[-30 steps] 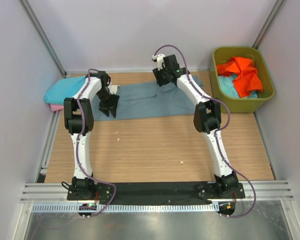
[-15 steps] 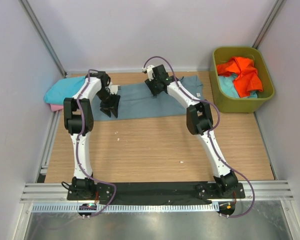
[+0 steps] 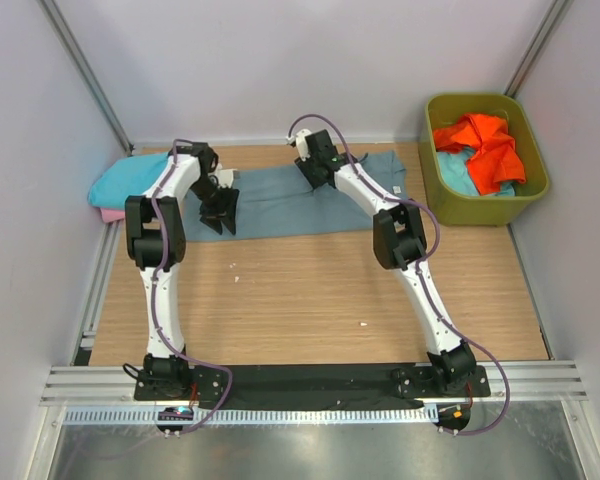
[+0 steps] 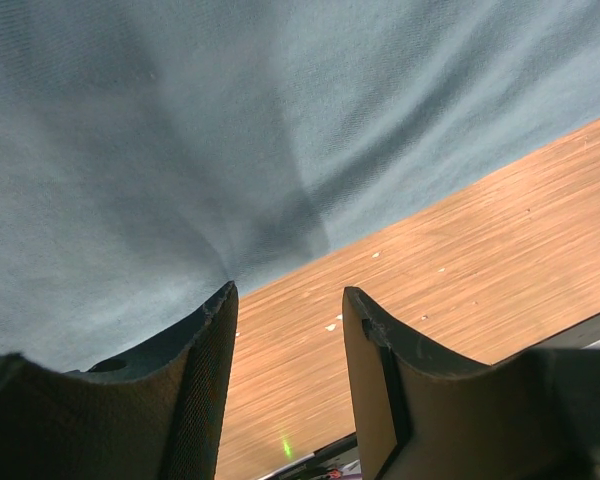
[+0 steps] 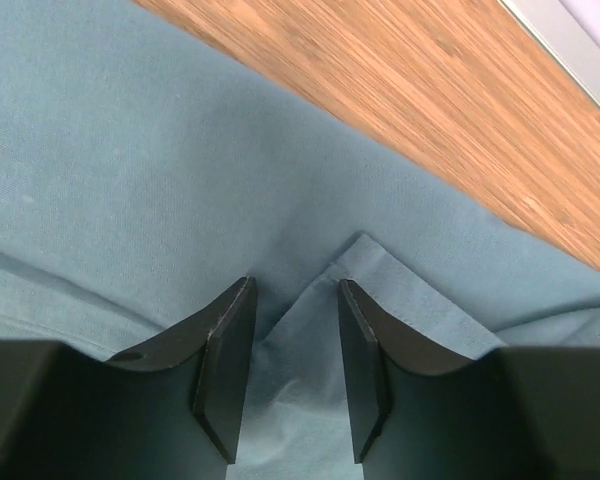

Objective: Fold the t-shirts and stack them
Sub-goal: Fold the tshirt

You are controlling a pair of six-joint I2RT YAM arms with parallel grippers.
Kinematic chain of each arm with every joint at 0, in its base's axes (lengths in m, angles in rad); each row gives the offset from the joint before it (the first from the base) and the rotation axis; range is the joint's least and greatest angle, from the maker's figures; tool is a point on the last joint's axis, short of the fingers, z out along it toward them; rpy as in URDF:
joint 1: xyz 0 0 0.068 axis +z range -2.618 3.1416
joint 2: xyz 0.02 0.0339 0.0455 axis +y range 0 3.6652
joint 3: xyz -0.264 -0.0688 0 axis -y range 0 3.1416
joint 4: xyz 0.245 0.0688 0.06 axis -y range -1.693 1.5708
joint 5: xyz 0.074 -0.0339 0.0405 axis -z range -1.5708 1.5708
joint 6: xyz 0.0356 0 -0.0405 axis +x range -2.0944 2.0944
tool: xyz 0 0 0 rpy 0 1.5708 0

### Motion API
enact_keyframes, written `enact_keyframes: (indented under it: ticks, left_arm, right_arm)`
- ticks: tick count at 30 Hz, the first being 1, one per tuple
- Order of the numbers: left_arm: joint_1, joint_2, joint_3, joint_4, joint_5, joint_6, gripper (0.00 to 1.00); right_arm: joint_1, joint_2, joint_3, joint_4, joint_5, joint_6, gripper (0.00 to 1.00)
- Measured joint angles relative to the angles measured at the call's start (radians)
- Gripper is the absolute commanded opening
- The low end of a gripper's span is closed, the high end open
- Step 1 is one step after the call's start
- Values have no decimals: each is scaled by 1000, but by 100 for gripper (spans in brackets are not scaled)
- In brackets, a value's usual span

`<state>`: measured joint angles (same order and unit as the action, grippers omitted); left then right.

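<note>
The grey-blue t-shirt [image 3: 280, 208] lies flat across the far table [image 3: 310, 290], long axis 9 to 3 o'clock. The left gripper [image 4: 285, 292], jaws parted and empty, has its near hem at 12 o'clock. The right gripper [image 5: 295, 285], jaws parted, straddles a folded corner [image 5: 365, 250] at the far edge.

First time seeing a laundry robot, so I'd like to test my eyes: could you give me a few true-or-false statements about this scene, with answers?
1. An orange shirt lies in the green tub. True.
2. The grey-blue shirt is folded into a small square. False: it lies spread out on the table.
3. The turquoise shirt rests on pink cloth at the far left. True.
4. The right hand reaches into the tub. False: it hangs over the grey-blue shirt, open.
</note>
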<state>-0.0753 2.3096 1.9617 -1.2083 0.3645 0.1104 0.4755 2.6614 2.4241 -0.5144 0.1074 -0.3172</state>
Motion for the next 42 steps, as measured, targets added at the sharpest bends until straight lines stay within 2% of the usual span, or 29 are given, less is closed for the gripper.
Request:
enact_keyframes:
  ticks: [3,4,7,9,24,26,27,29,30,31,33,42]
  left_arm:
    - [4,0,0,0,4,-2,47]
    - [5,0,0,1,5,-3,47]
    - [8,0,0,2,11,-4,47]
    - [11,0,0,3,18,-7,47]
    - [23,0,0,4,32,-24,47]
    - [23,0,0,4,33,-24,47]
    - [23,0,0,4,33,-24,47]
    - [24,0,0,4,33,-24,47]
    - [24,0,0,4,33,-24,47]
    - [24,0,0,4,33,-25,47]
    - [24,0,0,4,33,-24,47]
    - [26,-4,56,8,39,-23,47]
  right_arm:
    - [4,-3,-10,7,11,-10,33]
    - [7,-3,-13,10,14,-14,23]
    - [12,-3,-18,13,24,-28,3]
    - [16,-3,-18,13,33,-31,1]
    - [80,-38,-6,26,48,-55,1]
    - [93,-46,-1,31,46,-55,7]
    - [98,-48,2,32,46,-55,21]
    - [104,-51,6,39,44,-54,35]
    - [106,-52,7,44,43,-54,46]
    - [109,-52,7,46,45,-51,50]
    - [113,-52,7,48,56,-54,53]
    - [75,-54,1,92,156,-31,55]
